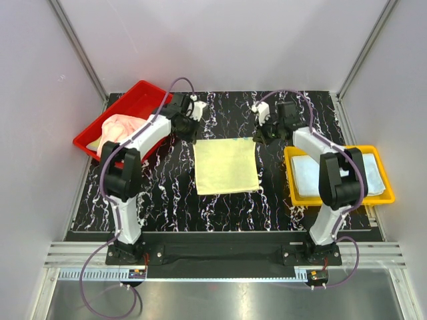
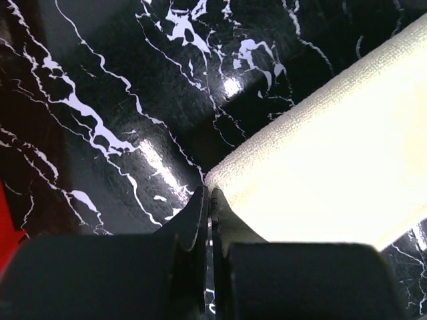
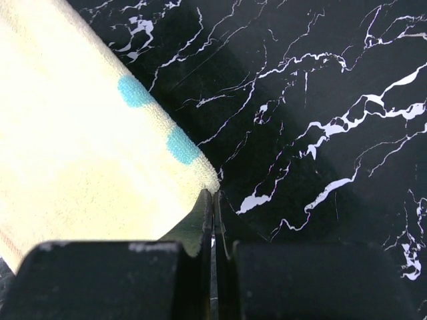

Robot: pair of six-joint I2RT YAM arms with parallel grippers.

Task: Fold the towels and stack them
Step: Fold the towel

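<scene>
From above, a pale yellow square cloth towel (image 1: 227,165) is held up by its far edge over the middle of the black white-veined marble-patterned table (image 1: 160,193); the left gripper (image 1: 195,138) is at its far left corner and the right gripper (image 1: 259,138) at its far right corner. A crumpled pink cloth towel (image 1: 123,128) sits in the red plastic tray (image 1: 137,101) at the far left; a folded pale blue-white cloth towel (image 1: 305,175) lies in the yellow plastic tray (image 1: 291,181) on the right, partly behind the right arm.

In the left wrist view, the left gripper (image 2: 210,197) has its jaws pressed together, tips right at the towel's (image 2: 333,153) corner; cloth is pinched between them.

In the right wrist view, the right gripper (image 3: 215,197) is likewise closed, tips touching the towel's (image 3: 73,153) corner; two teal patches (image 3: 133,91) mark the cloth's edge just above.
</scene>
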